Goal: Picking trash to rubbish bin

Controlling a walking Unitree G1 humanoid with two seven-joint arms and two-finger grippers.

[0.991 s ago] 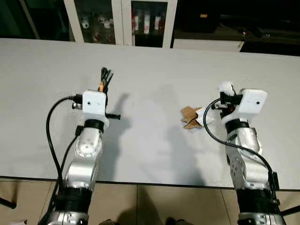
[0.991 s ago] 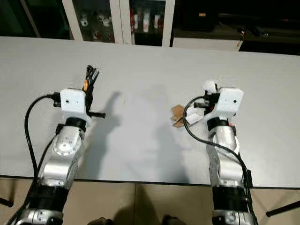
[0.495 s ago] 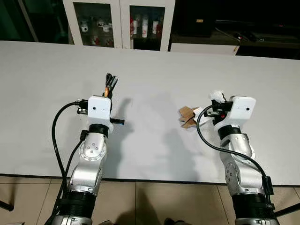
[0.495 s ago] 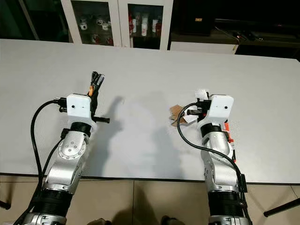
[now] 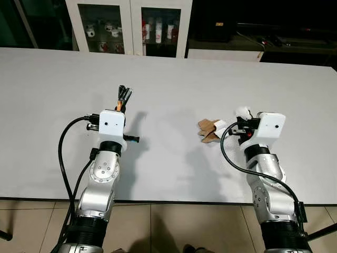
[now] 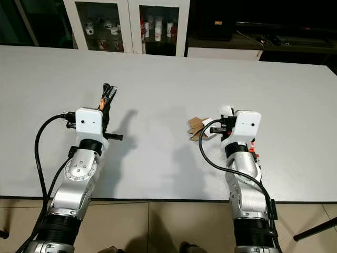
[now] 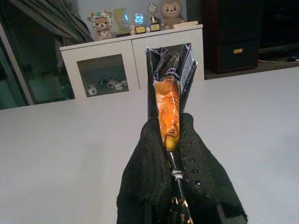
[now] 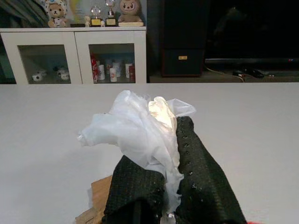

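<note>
My left gripper (image 7: 174, 158) is pinched on an orange and black wrapper (image 7: 168, 93), which stands up out of my fingertips in the middle of the left wrist view; in the left eye view that claw (image 5: 122, 96) sits left of centre, raised over the white table (image 5: 168, 74). My right gripper (image 8: 172, 154) is clamped on a crumpled white wad of plastic (image 8: 135, 128), the wad bulging up and to the left of my fingers in the centre of the right wrist view. In the left eye view the same wad (image 5: 243, 111) shows at the right of centre, at the tip of my right arm. Just to its left, lying on the table near the middle of the frame, is a small torn piece of brown cardboard (image 5: 207, 130) with a white scrap (image 5: 219, 125) touching it. Along the top edge of the frame stands a white cabinet (image 5: 131, 26) with glass doors and small items inside.
</note>
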